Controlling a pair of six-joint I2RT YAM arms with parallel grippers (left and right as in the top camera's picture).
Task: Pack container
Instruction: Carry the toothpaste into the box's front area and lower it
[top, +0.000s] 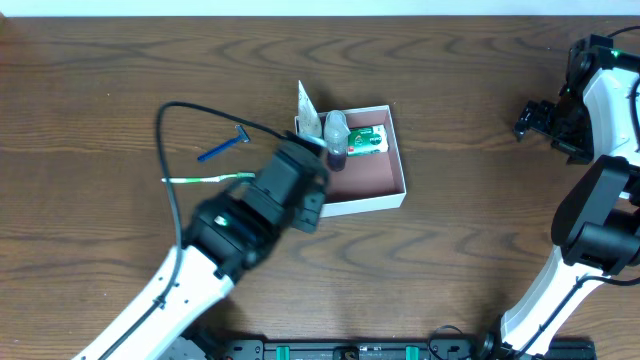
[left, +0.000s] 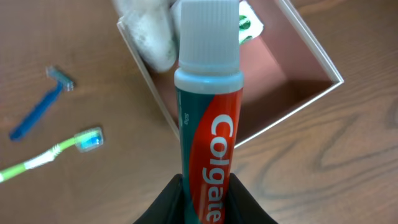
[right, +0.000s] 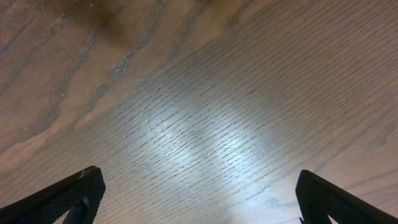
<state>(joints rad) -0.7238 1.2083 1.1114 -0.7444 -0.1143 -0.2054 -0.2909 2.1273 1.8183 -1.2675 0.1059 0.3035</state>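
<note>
The container (top: 390, 192) is a shallow square cardboard box with white walls and a pinkish-brown inside, at the table's middle; it also shows in the left wrist view (left: 311, 74). In it lie a green packet (top: 366, 140) and a small bottle with dark liquid (top: 337, 138). My left gripper (left: 206, 193) is shut on a Colgate toothpaste tube (left: 208, 124), held just over the box's left front wall. My right gripper (right: 199, 199) is open and empty over bare wood at the far right (top: 535, 118).
A blue razor (top: 222, 148) and a green toothbrush (top: 205, 179) lie on the table left of the box; both show in the left wrist view, razor (left: 38, 111) and toothbrush (left: 56, 149). A white plastic bag (top: 308, 112) stands at the box's back left corner.
</note>
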